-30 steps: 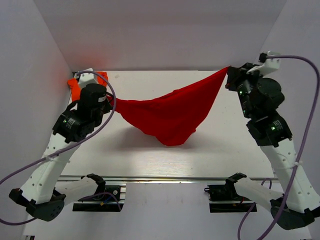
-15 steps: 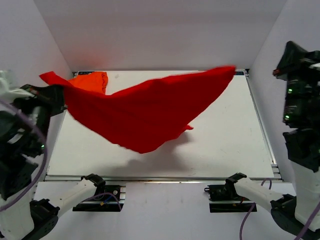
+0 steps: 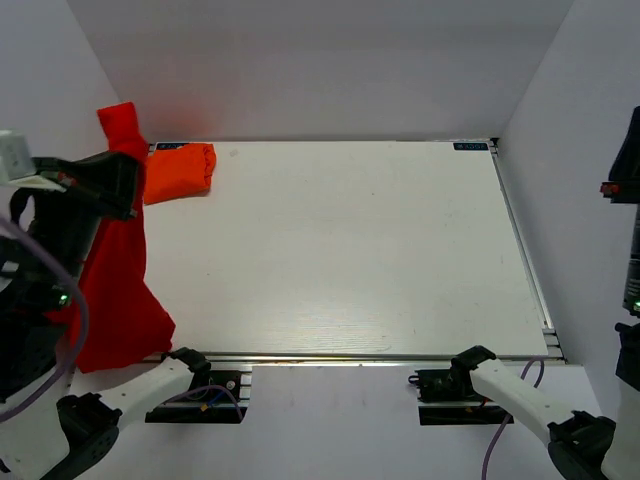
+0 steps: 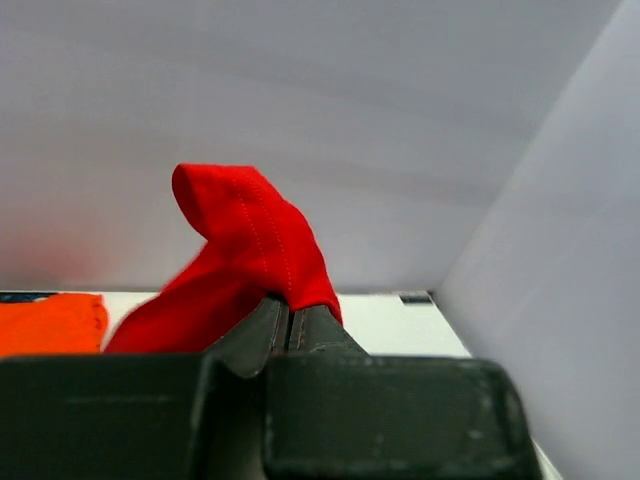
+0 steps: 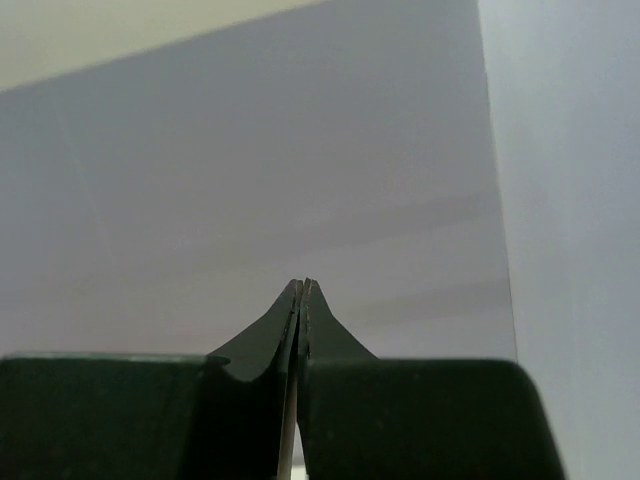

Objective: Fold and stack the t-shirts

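Two shirts are in view: one red shirt and one orange shirt. There is one table. Two arms show, the left arm and the right arm. Each ends in one claw, making two claws: the left claw and the right claw. Each claw has two fingers, four altogether. Two black mounts stand at the table's near edge, the left mount and the right mount.

Left gripper closed; right gripper closed
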